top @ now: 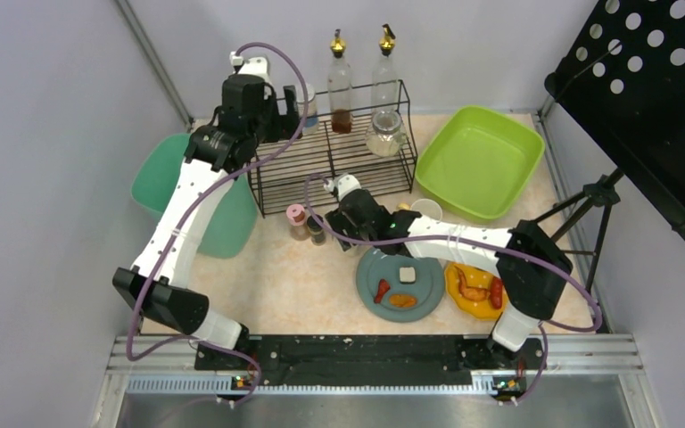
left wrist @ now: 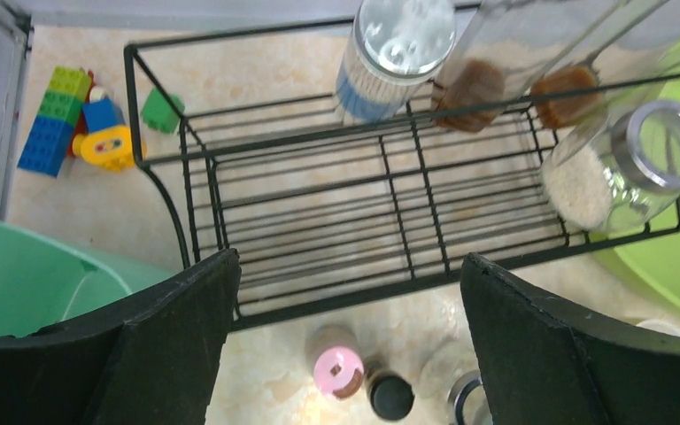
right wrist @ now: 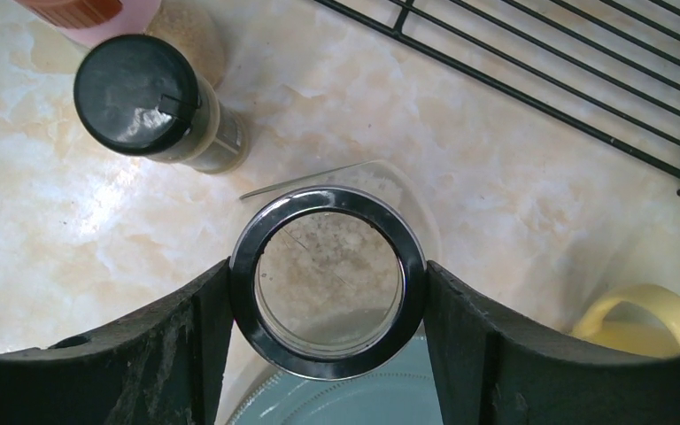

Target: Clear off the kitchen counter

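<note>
R gripper (right wrist: 328,288) clamps glass jar (right wrist: 328,266), fingers touching rim both sides, just beside black-capped shaker (right wrist: 146,102) (pink-capped shaker (left wrist: 338,372) adjacent). Grey-blue plate (right wrist: 363,403) shows under jar's near side. L gripper (left wrist: 350,266) spread wide, holding nothing, above black wire rack (left wrist: 407,204). Rack, shakers, lime-green tub (top: 479,160) stand on kitchen counter (top: 285,285).

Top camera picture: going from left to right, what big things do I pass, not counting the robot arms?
teal bin → black wire rack → lime-green tub → tripod stand
</note>
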